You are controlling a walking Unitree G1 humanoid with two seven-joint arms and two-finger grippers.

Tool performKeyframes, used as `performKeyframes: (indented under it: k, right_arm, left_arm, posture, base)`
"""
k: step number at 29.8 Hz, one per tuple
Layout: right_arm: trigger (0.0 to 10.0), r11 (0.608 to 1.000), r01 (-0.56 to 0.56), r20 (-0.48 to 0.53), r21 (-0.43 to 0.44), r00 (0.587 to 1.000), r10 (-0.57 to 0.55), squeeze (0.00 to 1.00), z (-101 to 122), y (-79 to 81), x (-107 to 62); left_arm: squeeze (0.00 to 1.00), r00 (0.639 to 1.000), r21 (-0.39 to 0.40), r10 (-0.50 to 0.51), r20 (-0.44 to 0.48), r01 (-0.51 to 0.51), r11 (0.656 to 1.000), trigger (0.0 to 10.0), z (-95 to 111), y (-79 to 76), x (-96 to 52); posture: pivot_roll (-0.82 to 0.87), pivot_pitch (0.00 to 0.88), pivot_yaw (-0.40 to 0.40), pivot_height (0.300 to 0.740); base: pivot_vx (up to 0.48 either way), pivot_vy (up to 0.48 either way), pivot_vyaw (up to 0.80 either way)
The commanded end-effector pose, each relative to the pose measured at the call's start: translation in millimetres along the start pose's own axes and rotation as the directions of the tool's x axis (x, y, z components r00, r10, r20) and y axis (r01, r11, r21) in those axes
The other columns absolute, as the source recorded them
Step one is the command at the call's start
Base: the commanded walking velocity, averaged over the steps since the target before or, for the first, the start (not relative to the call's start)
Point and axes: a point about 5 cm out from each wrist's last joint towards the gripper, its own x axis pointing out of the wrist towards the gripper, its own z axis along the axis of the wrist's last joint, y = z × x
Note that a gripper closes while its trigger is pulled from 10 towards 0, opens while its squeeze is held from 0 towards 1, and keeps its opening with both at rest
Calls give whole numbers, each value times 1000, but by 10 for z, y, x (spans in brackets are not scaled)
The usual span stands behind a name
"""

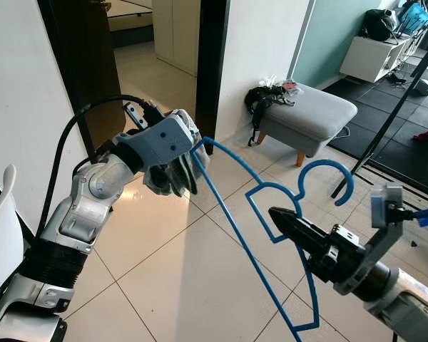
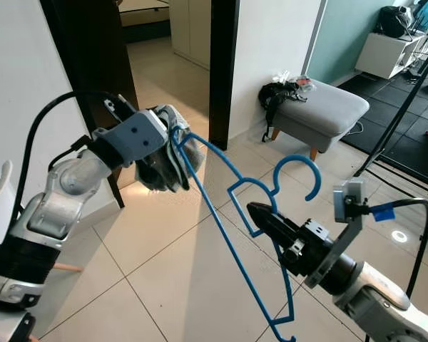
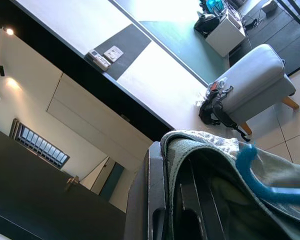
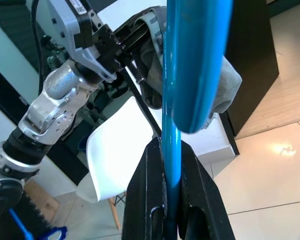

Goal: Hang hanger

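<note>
Two grippers are sharing one blue hanger (image 1: 271, 235) in mid-air above the tiled floor (image 1: 178, 278). It looks like a light, thin plastic frame, stiff enough to keep its shape yet likely to flex or twist if levered from one end, and smooth enough to slide between hard fingers. The safest hold is probably at the neck, just below the hook, where the frame is thickest.

That is where the right gripper (image 1: 285, 222) is holding: reaching in from five o'clock, its black fingers are closing on the frame at the base of the hook, clamped either side of the blue bar in the right wrist view. The hook is curling open toward three o'clock, free of any rail.

From eight o'clock the left gripper (image 1: 177, 174) is stretching up with its elbow bent, fingers pointing roughly level and grasping a grey cloth (image 1: 192, 142) bunched around them. The hanger's shoulder tip is touching that cloth; whether the fingers are also pinching the plastic I cannot tell. A grey footstool (image 1: 307, 114) is standing at one o'clock, well apart.
</note>
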Motion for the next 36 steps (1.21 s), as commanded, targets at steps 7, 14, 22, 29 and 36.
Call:
performKeyframes:
  k: [7, 14, 22, 29, 36]
  right_arm:
    - [10000, 1000, -5, -28, -15, 1000, 4, 0, 4, 12, -51]
    - [10000, 1000, 9, -25, -27, 1000, -10, 0, 13, -1, -46]
    - [10000, 997, 36, -49, -62, 998, -39, 0, 27, -51, -37]
    - [10000, 986, 76, -83, -146, 993, -89, 0, 44, -109, 2]
    - [10000, 974, 67, -76, -216, 994, -85, 0, 110, -82, 82]
  left_arm:
    - [0, 1000, 10, 7, 11, -7, 1000, 10000, 27, 60, 6]
    - [0, 1000, 10, 8, 17, -9, 1000, 10000, 43, 72, 10]
    - [0, 999, -26, -1, 47, 3, 1000, 10000, 123, 50, 11]
    - [0, 997, -99, -12, 80, 19, 995, 10000, 251, -10, 33]
    - [0, 996, -146, -53, 66, 62, 987, 10000, 277, -118, 39]
  posture:
    - [-44, 56, -48, 740]
    - [-43, 56, -49, 740]
    - [-39, 53, -55, 740]
    - [-37, 48, -57, 740]
    - [-36, 47, -57, 740]
  base:
    - [0, 0, 0]
    - [0, 0, 0]
    - [0, 0, 0]
    - [0, 0, 0]
    - [0, 0, 0]
